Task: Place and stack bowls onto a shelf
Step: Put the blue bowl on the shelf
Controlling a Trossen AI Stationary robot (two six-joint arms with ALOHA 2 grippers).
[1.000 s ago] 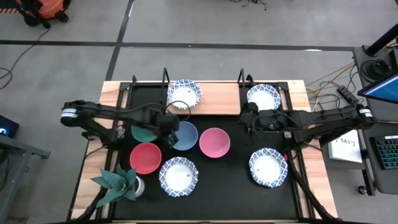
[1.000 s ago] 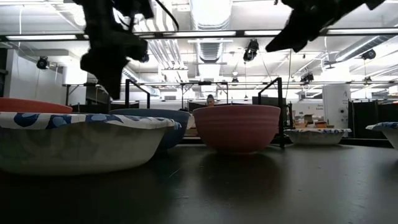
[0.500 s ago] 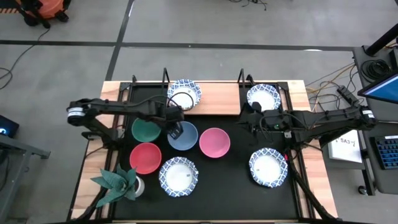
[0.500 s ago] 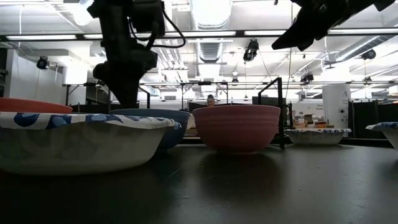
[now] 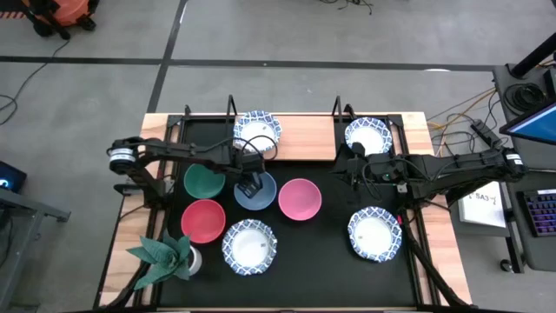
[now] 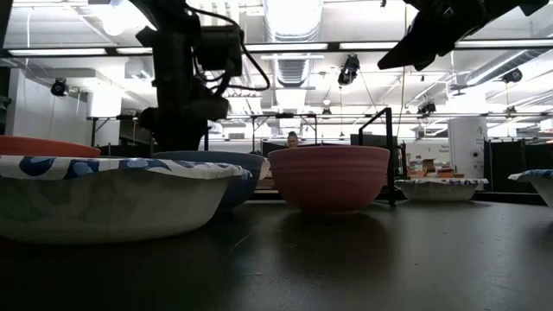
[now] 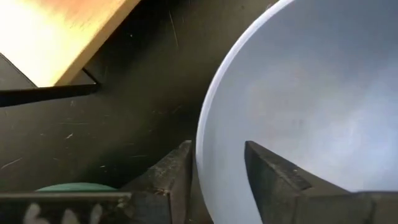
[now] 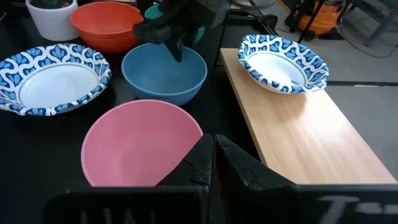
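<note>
The blue bowl (image 5: 258,191) stands on the black table among a green bowl (image 5: 202,180), a red bowl (image 5: 202,220) and a pink bowl (image 5: 300,198). My left gripper (image 5: 250,180) is open and points down at the blue bowl's far-left rim, one finger inside and one outside. The shelf (image 5: 306,137) at the far edge carries one patterned bowl and another stands on the table to the shelf's right, each resting on its base. Two more patterned bowls (image 5: 250,246) (image 5: 375,233) sit near the front. My right gripper (image 8: 214,155) is shut and hovers between the pink bowl and the shelf. My left gripper (image 7: 217,152) comes from above, its fingers astride the blue bowl's rim (image 7: 202,158). A gap shows between the inner finger (image 7: 267,174) and the wall. Whether the outer finger (image 7: 177,171) touches the rim I cannot tell. The bowl sits on the table.
A green star-shaped plant in a white pot (image 5: 165,254) stands at the front left corner. Black upright supports (image 5: 231,109) (image 5: 339,109) rise at the shelf's back. The middle of the shelf board lies bare to the right of its one bowl.
My left gripper has moved toward the table's right edge, from beside the green bowl to over the blue bowl, and has come down to its rim. My right arm has kept still. No bowl has moved.
</note>
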